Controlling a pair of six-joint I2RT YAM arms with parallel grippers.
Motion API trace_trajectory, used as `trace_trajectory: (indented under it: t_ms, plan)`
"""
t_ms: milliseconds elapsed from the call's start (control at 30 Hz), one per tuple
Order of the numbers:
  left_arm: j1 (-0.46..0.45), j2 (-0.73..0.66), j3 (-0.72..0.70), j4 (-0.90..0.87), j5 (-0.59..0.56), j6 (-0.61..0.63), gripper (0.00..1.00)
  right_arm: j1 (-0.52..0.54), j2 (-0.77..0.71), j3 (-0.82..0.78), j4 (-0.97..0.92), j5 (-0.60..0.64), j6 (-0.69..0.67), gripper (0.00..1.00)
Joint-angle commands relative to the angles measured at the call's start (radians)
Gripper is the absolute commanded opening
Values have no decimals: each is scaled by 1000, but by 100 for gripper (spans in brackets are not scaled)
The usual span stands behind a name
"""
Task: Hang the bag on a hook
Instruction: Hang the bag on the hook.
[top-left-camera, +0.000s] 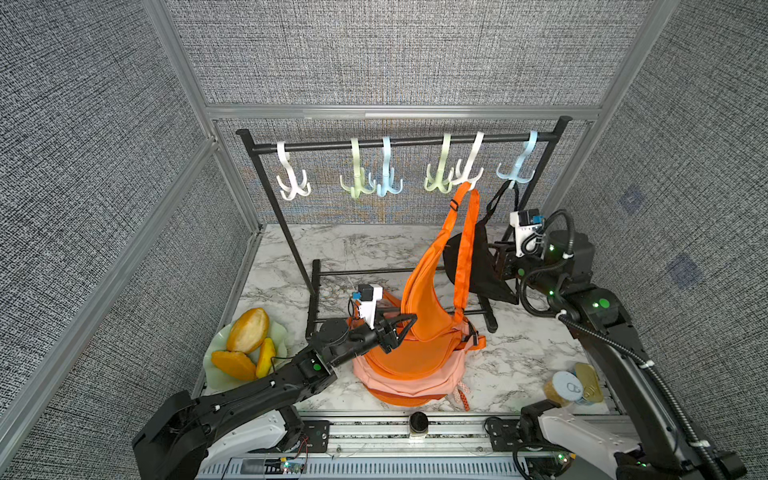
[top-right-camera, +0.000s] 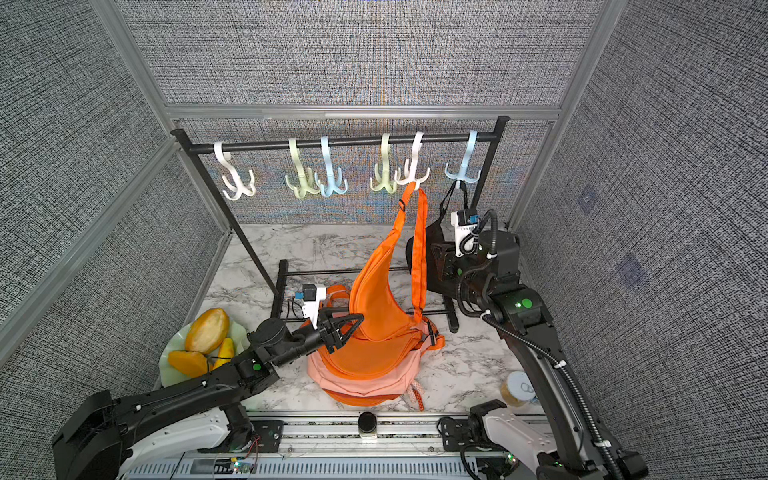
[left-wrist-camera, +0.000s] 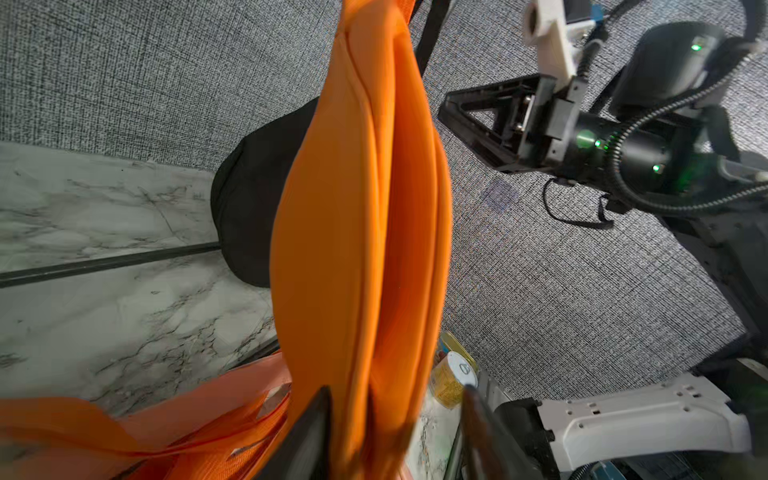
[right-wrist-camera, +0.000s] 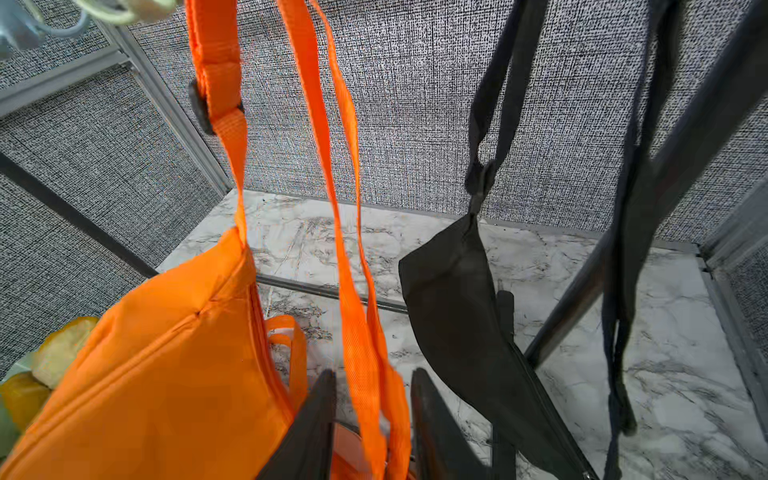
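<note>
Orange bag (top-left-camera: 424, 299) hangs on white hook (top-left-camera: 467, 174); can (left-wrist-camera: 451, 382) label looks illegible.

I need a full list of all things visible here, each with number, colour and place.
clothes rack: one, black, back of the table
hooks: six, white, green and blue, on the rack bar
orange sling bag: one, orange, on a white hook
black sling bag: one, black, on the end blue hook
bag pile: count unclear, orange and peach, under the orange sling bag
plate: one, pale green, front corner
fruit pieces: three, yellow-orange, on the plate
tins: two, yellow and gold, opposite front corner
jar: one, dark, front rail
left pincer: one, black, open astride the orange bag
right pincer: one, black, open just short of its strap
</note>
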Motion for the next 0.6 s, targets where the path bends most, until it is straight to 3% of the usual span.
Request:
trace_trajectory:
  t_ms: [0,100,267,433,567]
  plan:
    - [3,23,34,18,-55,-1,80,20,-57,-46,34,87,12,34]
    - [14,38,67,-69,-99,9,86,39,-103,-87,34,103,15,36]
    - [36,73,88,-89,-99,-5,88,121,-182,-246,128,70,72,38]
    - [42,50,85,-106,-97,8,87,284,-200,-362,108,206,40,50]
    - [64,-17,71,-178,-134,8,88,406,-192,-373,34,198,-1,66]
